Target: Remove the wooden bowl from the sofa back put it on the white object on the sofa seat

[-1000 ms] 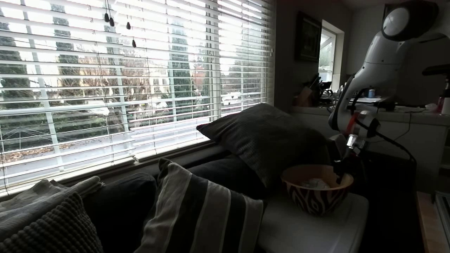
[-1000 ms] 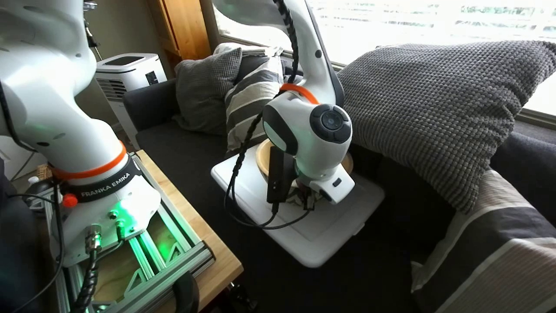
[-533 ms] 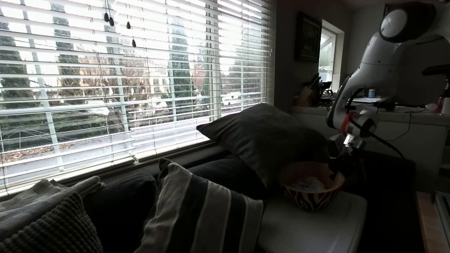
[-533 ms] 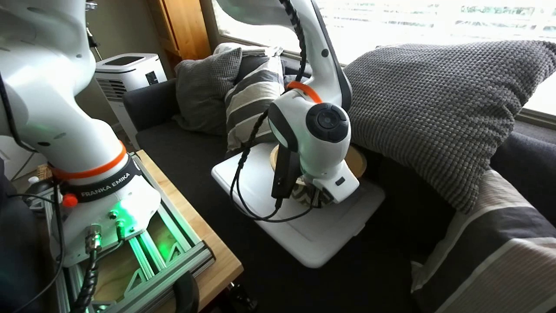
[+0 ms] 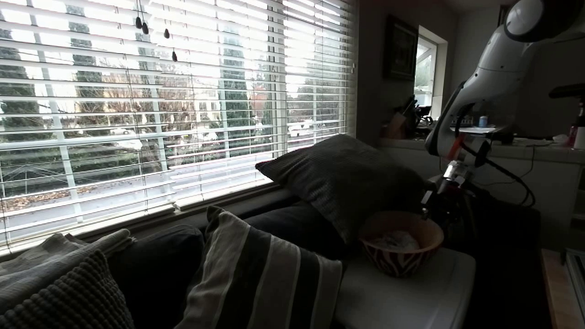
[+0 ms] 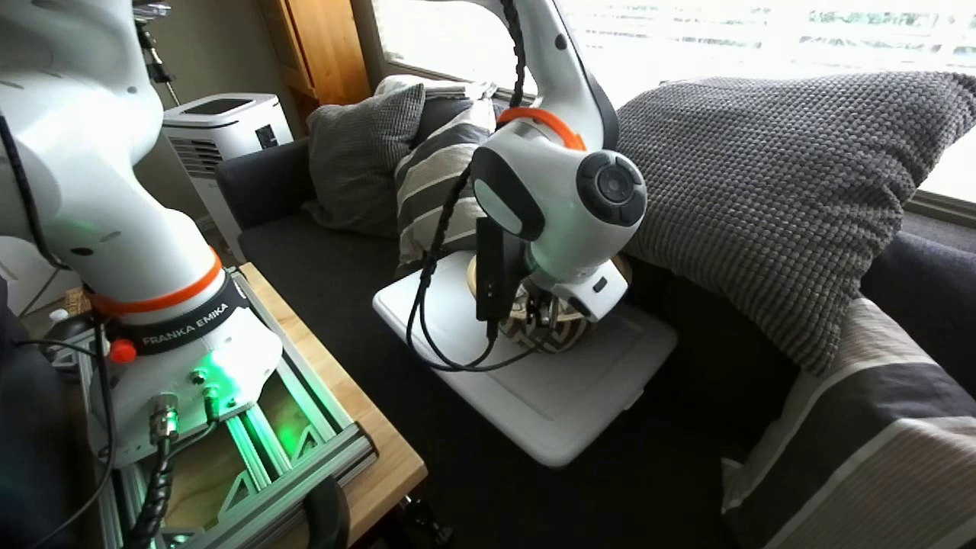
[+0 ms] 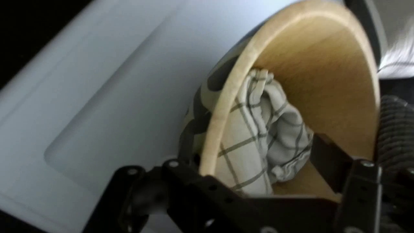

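Note:
The wooden bowl [image 5: 402,262], with dark markings outside and a pale brown inside [image 7: 336,87], rests upright on the flat white object [image 6: 557,412]. A checked cloth [image 7: 249,145] lies crumpled in it. The white object is on the dark sofa seat [image 6: 656,480]. My gripper [image 7: 255,168] is open over the bowl's rim, its fingers wide apart and nothing held between them. One finger's pad [image 7: 330,161] hangs over the bowl's inside. Whether a finger touches the rim, I cannot tell. In an exterior view the arm hides much of the bowl. Part of the sofa back [image 6: 934,278] shows behind the cushions.
A big grey textured cushion [image 6: 778,191] leans close behind the bowl. Striped cushions [image 5: 269,274] [image 6: 862,427] stand to either side. My cable [image 6: 457,366] hangs in a loop over the white object. The wooden table [image 6: 396,457] carries my base.
The bowl has shifted a little across the white object and now sits there. My gripper, shut on its rim a second ago, has opened and risen slightly.

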